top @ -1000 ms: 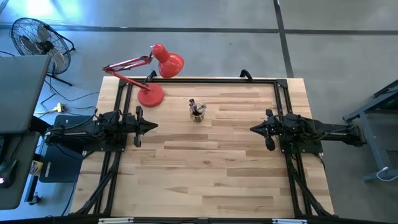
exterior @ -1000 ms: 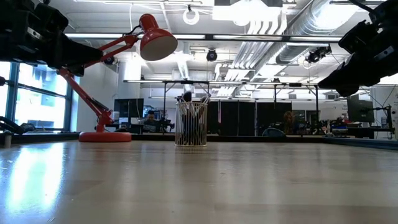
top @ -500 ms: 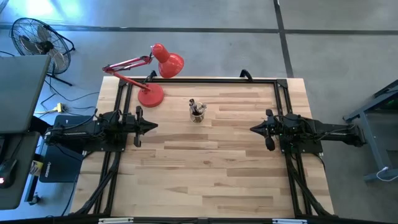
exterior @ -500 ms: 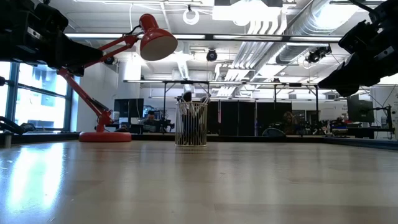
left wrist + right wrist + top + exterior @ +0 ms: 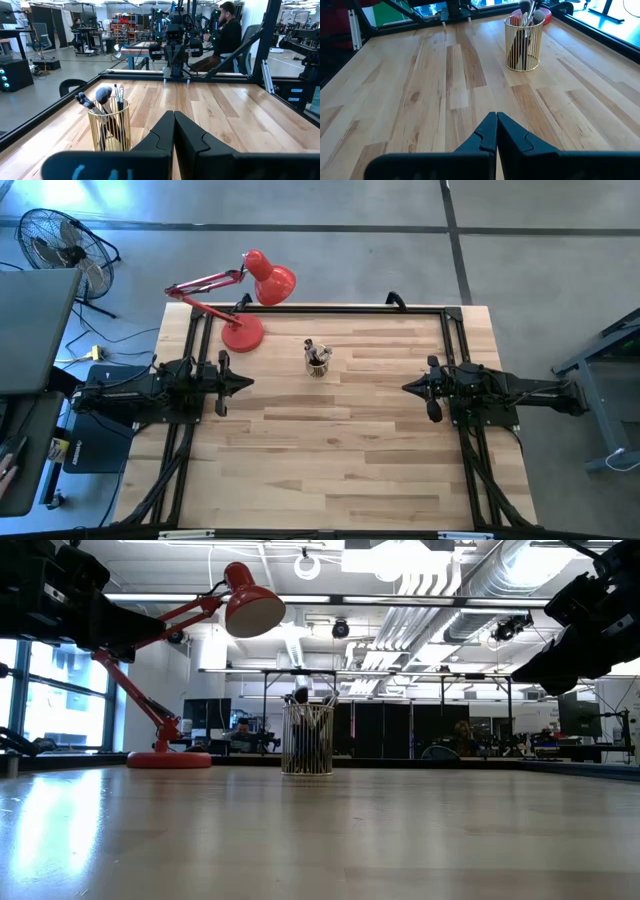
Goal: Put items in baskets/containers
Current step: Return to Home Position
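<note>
A small round cup of thin gold wires (image 5: 318, 364) stands upright on its base on the wooden table, at the far middle. Several brushes (image 5: 316, 351) stand in it, tips up. The cup also shows in the low view (image 5: 307, 740), the left wrist view (image 5: 109, 127) and the right wrist view (image 5: 523, 44). No brush lies loose on the table. My left gripper (image 5: 248, 383) is shut and empty at the table's left, above the table and left of the cup. My right gripper (image 5: 406, 387) is shut and empty at the table's right.
A red desk lamp (image 5: 243, 332) stands at the far left corner, its head (image 5: 272, 280) out past the far edge. A black frame (image 5: 320, 308) runs along the table's edges. A person (image 5: 225, 35) sits beyond the table. A fan (image 5: 60, 242) stands off the table.
</note>
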